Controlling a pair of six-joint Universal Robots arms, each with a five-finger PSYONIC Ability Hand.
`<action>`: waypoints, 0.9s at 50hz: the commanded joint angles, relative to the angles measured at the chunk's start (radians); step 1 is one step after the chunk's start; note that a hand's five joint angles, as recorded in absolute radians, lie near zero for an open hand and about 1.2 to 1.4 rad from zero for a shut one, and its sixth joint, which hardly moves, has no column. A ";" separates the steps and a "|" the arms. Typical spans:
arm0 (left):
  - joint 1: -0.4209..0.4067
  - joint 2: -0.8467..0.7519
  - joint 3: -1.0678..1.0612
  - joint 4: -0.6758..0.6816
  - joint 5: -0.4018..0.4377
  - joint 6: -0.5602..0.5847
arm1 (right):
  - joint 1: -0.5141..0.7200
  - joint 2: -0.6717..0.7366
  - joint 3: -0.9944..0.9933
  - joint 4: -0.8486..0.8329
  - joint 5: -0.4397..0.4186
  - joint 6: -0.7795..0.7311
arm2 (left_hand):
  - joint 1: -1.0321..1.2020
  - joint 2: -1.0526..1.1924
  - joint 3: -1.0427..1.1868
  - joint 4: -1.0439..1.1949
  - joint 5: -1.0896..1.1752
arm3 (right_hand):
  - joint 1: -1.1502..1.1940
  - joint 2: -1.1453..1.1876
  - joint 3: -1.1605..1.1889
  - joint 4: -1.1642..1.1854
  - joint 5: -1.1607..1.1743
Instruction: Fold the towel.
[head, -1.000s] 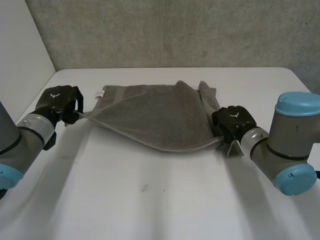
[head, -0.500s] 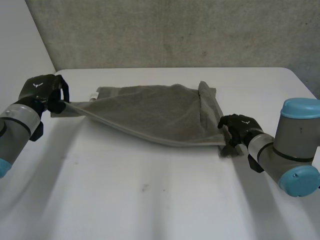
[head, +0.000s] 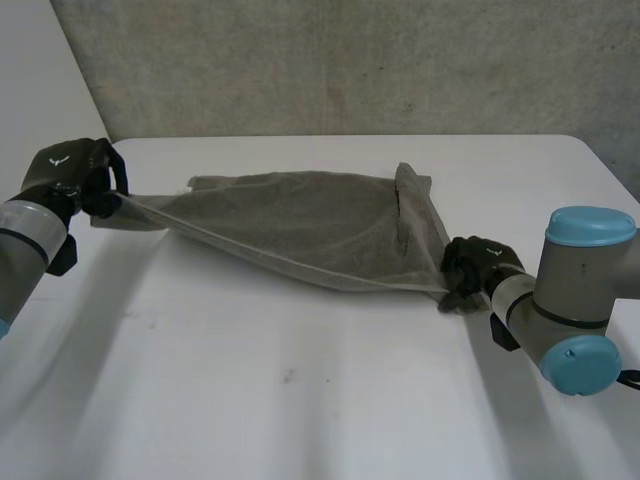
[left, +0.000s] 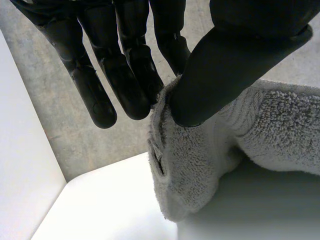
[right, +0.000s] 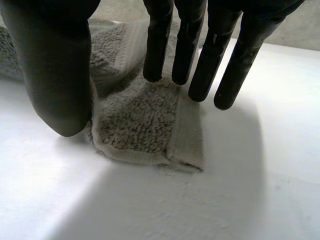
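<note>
One corner pinched, left robot hand (head: 68, 170) grasping towel and right robot hand (head: 478, 263) open at opposite corner

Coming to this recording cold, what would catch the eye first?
A grey towel stretched slantwise across the white table, sagging in the middle. The left hand pinches one corner raised off the table at the far left, while the right hand sits at the opposite corner, down at the table surface.

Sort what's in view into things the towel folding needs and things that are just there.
Job: towel, stretched between the hands; left hand, pinching its left corner; right hand, at its right corner.
Just there: white table; grey wall behind it.
</note>
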 joint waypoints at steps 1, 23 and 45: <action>0.004 0.000 -0.001 0.000 -0.001 0.000 | 0.000 -0.029 0.008 -0.032 0.020 -0.001 | 0.199 0.178 0.180 0.179 0.189 | 0.491 0.492 0.490 0.495 0.488; 0.004 0.000 -0.008 -0.003 0.001 0.005 | -0.016 -0.078 -0.001 -0.044 -0.057 -0.022 | 0.199 0.178 0.180 0.179 0.189 | 0.764 0.765 0.763 0.769 0.761; 0.009 0.331 -0.143 -0.210 0.006 0.153 | -0.190 -0.761 0.203 0.153 -0.141 -0.794 | 0.199 0.178 0.180 0.179 0.189 | 0.764 0.765 0.763 0.769 0.761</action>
